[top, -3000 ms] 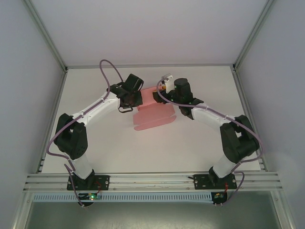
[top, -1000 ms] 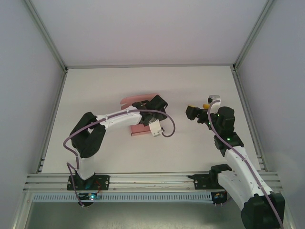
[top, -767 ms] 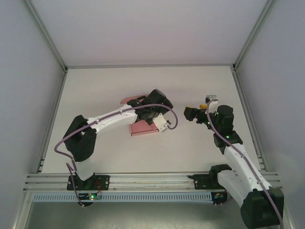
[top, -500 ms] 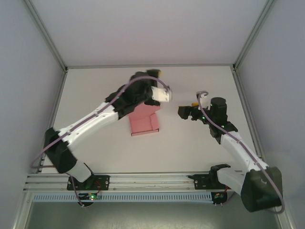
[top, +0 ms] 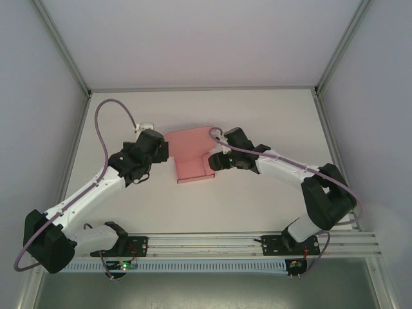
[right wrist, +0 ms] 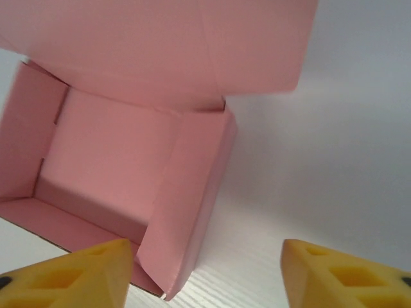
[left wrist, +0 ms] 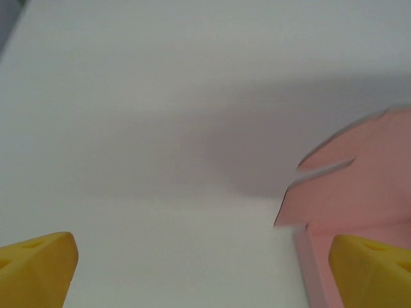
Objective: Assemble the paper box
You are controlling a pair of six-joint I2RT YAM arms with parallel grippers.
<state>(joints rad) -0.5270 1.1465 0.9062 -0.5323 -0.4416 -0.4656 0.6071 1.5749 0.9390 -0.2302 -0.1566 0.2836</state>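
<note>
My left gripper [left wrist: 205, 266] gaping wide, my right gripper [right wrist: 205, 273] parted beside paper box [top: 190, 158], open upward, lid end toward far edge, long axis near-to-far.

paper box [top: 191, 154] mid table [top: 270, 116], L gripper [top: 163, 151] just left of it, R gripper [top: 210, 161] at its right wall

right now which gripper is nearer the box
Right, narrowly. The right gripper straddles the box's right wall; the left gripper sits at its left edge, mostly over the table.
</note>
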